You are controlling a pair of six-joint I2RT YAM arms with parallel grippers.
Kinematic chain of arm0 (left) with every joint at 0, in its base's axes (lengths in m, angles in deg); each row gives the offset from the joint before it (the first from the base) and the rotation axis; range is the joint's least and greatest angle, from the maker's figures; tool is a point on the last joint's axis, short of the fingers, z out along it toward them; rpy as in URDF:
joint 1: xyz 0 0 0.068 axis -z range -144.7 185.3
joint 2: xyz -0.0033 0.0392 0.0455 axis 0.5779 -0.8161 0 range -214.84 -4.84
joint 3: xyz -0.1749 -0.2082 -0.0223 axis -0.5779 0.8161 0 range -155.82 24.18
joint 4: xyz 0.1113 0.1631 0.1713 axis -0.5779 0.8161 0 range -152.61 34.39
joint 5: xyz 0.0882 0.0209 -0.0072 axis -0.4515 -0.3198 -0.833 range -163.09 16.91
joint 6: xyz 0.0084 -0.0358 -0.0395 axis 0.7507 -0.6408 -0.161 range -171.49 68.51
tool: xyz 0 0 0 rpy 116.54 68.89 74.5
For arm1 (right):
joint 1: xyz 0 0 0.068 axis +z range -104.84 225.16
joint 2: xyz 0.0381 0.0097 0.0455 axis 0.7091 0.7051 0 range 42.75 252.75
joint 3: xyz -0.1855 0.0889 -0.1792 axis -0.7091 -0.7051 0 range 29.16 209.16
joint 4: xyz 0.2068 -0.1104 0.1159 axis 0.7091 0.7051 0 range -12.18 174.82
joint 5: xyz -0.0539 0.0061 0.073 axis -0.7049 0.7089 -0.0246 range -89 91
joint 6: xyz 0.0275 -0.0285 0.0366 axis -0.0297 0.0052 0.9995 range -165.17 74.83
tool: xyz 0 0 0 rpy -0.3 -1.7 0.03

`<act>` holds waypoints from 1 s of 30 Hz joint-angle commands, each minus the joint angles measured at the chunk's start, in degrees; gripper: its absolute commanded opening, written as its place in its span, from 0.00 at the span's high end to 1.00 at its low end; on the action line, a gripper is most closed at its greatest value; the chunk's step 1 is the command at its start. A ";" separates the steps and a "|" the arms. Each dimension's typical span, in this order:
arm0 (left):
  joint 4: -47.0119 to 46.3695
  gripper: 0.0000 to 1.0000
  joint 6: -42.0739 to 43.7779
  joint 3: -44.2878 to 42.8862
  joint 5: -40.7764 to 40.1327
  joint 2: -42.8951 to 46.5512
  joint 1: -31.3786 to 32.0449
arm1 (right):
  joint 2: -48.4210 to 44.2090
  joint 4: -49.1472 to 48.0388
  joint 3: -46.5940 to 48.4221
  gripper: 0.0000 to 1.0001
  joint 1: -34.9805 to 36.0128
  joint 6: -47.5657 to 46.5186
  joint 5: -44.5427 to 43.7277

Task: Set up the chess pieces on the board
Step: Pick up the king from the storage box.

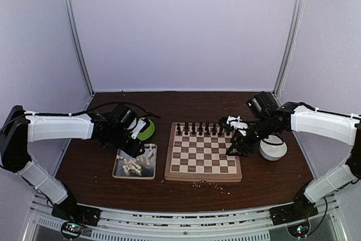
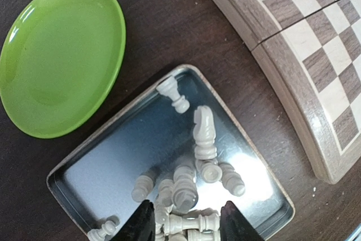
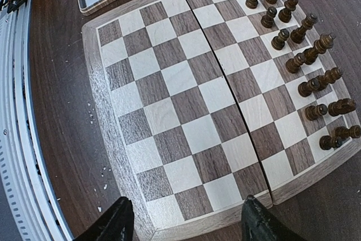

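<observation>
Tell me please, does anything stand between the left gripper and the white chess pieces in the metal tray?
Nothing visible does. The open left gripper hangs directly over the white pieces lying in the tray.

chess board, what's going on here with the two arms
The robot is midway through the setup. The dark pieces stand in two rows along the far side of the board. The white pieces lie jumbled in a metal tray left of it. The left end effector hangs open just above that pile. The right end effector is open and empty near the board's right edge.
</observation>
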 commanded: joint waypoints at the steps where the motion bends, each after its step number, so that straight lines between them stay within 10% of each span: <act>1: 2.80 0.58 2.99 -1.41 -0.76 -1.46 0.15 | 0.66 -1.84 0.10 0.35 -0.23 -1.42 -1.19; 30: 6.78 0.74 4.25 -6.50 -1.42 -6.94 0.14 | 2.49 -1.15 0.17 0.36 -0.85 -3.31 -1.99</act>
